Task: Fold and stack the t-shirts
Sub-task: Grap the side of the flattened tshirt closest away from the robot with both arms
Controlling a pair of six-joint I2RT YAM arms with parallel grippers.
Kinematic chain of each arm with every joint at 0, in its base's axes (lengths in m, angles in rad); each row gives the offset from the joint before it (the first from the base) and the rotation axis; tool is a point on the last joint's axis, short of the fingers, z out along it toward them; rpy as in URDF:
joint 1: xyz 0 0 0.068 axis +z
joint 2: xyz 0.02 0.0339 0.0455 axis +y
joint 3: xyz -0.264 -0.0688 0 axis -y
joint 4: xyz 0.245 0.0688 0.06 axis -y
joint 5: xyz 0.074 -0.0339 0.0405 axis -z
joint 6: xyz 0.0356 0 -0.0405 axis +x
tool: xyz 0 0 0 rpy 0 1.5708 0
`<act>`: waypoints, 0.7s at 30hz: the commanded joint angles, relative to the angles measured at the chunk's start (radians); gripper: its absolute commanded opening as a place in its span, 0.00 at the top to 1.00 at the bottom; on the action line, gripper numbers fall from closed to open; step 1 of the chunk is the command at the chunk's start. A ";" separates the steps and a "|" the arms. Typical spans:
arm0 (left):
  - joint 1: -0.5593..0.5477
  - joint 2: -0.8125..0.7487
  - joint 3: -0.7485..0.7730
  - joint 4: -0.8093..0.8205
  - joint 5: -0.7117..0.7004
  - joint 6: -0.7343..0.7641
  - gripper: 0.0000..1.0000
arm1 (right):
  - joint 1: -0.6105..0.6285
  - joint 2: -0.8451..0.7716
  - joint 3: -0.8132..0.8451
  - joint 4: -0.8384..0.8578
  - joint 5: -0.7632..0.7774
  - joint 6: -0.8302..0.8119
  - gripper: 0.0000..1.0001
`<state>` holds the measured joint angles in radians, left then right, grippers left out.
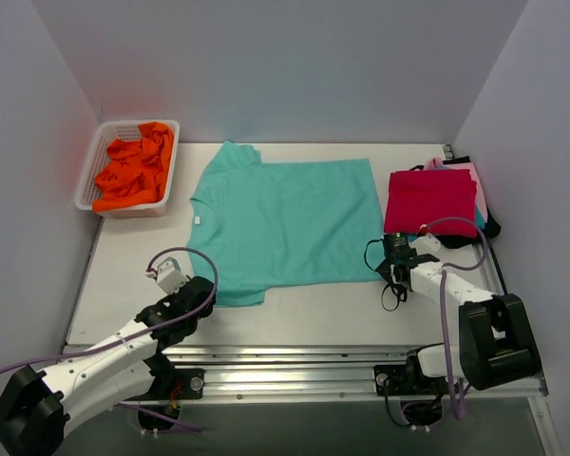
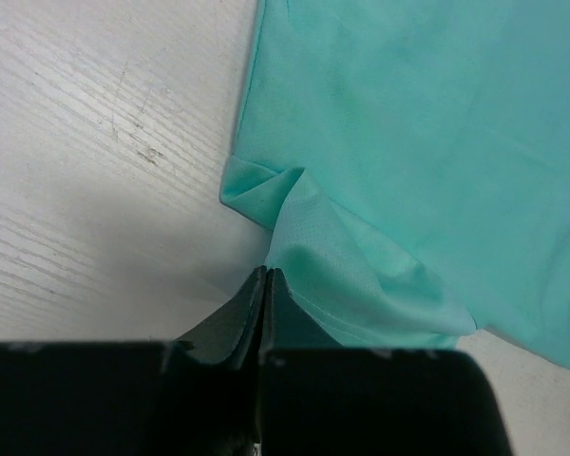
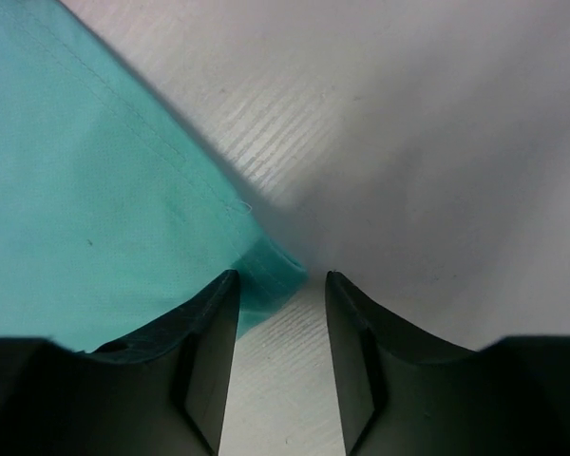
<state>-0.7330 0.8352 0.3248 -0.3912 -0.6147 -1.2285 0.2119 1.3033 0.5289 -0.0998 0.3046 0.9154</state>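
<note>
A teal t-shirt [image 1: 285, 223] lies spread flat on the table, collar to the left and hem to the right. My left gripper [image 1: 207, 290] is at its near sleeve. In the left wrist view the gripper [image 2: 266, 274] is shut, and the teal sleeve fabric [image 2: 313, 256] is puckered and drawn up to its tips. My right gripper [image 1: 391, 258] is at the near hem corner. In the right wrist view it [image 3: 280, 277] is open, with the turned-up teal corner [image 3: 266, 271] between its fingers, against the left one.
A stack of folded shirts, red on top [image 1: 432, 198], sits at the right of the table. A white basket [image 1: 90, 176] holding orange shirts [image 1: 133, 169] stands at the back left. White walls enclose the table.
</note>
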 commanded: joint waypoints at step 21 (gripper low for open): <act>0.015 -0.018 0.043 -0.029 0.016 0.023 0.98 | 0.037 -0.001 0.022 -0.055 0.022 0.003 1.00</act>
<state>-0.7231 0.8284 0.3218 -0.3939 -0.5987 -1.2175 0.2256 1.3563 0.5564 -0.0635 0.3050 0.8993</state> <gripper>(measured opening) 0.032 0.018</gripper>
